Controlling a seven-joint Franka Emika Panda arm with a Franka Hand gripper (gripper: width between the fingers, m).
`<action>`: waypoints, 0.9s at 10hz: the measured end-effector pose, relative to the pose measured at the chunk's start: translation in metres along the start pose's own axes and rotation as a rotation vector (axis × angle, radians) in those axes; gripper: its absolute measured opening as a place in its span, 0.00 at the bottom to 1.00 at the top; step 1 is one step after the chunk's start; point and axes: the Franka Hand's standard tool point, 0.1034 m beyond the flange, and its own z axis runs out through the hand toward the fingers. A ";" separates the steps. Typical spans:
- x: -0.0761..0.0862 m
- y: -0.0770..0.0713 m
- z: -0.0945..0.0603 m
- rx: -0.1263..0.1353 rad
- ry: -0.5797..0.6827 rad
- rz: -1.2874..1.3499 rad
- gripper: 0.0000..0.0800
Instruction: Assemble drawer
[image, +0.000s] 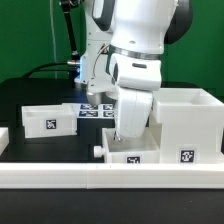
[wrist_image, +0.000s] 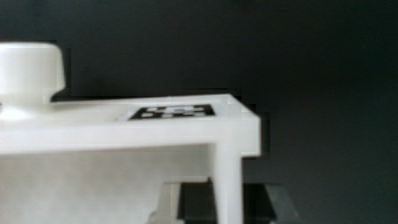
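Exterior view: arm stands mid-scene, gripper (image: 126, 138) down at the front tray (image: 128, 156). That tray sits just behind the long rail (image: 60, 180) and right beside the big casing (image: 186, 122), which is on the exterior view's right. Its knob (image: 97, 152) points to the exterior view's left. The 2nd tray (image: 45, 120) lies well apart on that side, nothing touching it. Marker board (image: 95, 108) lies flat on the dark table (image: 15, 100) behind the arm.

Wrist view: the front tray (wrist_image: 107, 140) fills the lower left of the pic, w/ knob (wrist_image: 29, 70) and a tag (wrist_image: 178, 111) on its outer side face. A thin wall (wrist_image: 228, 185) has dark blurred shapes on either side, prob. the finger pads. The fingers are pinching that wall.

Handling, as a judgement: parts look like hollow hard plastic, so light and stiff, w/ smooth faces that may slip.
- Tray: best taken by a thin side wall, one pad inside and one outside, near the wall's middle so it doesn't swivel. The knob is round and would likely turn in the grip.
- Casing: looks too wide to span, so an edge of one wall or a push is the option. Being light, it may slide when a tray goes in, so brace it vs. the rail.
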 end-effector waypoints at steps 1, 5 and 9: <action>0.000 0.001 0.000 -0.003 0.001 -0.002 0.05; 0.002 0.001 0.002 -0.030 0.010 0.005 0.05; 0.009 0.001 0.002 -0.054 0.021 0.019 0.05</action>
